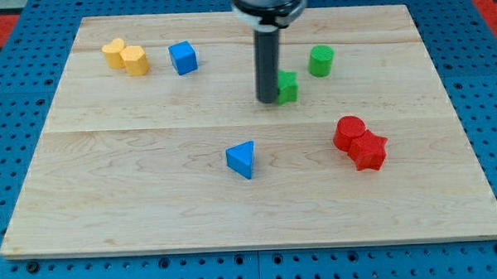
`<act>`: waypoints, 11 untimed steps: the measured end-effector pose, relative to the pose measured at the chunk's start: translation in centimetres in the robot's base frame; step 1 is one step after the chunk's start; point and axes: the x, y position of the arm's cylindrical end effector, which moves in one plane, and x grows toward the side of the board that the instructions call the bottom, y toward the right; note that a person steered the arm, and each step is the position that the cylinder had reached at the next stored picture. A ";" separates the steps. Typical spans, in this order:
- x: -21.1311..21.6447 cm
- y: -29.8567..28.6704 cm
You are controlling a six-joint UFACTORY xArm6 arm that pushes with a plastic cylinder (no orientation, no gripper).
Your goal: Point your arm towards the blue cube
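Blue cube sat near the tabletop's top left, beside 2 yellow blocks. My tip touched the small green block, well right of the cube. No pincer fitted, just a rod. Next move: left, slightly up.

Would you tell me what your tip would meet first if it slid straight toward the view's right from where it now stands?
My tip would meet the small green block first; it sits right beside the rod, apparently touching, though depth is unclear.
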 end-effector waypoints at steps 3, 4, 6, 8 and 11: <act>-1.5 5.2; -1.6 0.4; -13.3 -4.9; -15.7 -17.9; -9.3 -13.8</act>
